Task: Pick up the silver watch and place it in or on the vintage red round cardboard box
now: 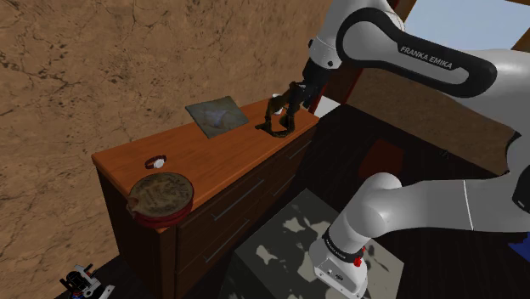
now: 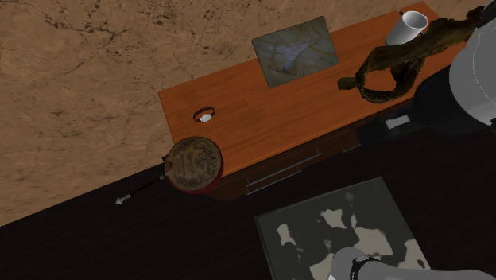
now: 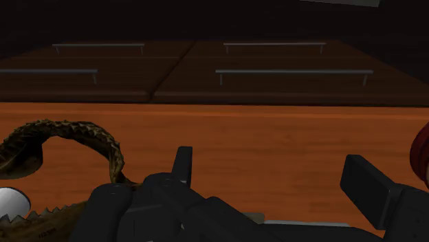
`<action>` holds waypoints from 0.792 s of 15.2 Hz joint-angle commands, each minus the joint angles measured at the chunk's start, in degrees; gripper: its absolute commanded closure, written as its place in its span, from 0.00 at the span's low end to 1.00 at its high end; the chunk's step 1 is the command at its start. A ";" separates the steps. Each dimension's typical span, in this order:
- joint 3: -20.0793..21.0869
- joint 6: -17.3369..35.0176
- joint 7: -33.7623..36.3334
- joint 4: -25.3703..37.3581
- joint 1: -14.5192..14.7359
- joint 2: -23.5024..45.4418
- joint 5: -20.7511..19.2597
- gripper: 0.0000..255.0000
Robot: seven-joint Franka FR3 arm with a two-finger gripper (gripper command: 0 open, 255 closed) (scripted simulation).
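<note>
Wide-spread gripper, well apart from the watch near the round box

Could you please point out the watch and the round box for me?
watch (image 2: 206,116), second exterior view, on its pale face.
round box (image 2: 193,162), second exterior view, on the middle of its lid.
</note>
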 commanded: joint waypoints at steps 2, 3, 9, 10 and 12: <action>0.36 1.16 0.43 0.32 0.21 1.92 0.57 0.00; 0.72 2.29 0.83 0.70 0.41 3.88 1.13 0.00; 2.82 8.38 2.97 4.35 1.58 16.14 4.12 0.00; 3.16 9.26 3.29 5.18 1.77 18.25 4.55 0.00; 3.82 10.89 3.90 7.04 2.16 22.52 5.35 0.00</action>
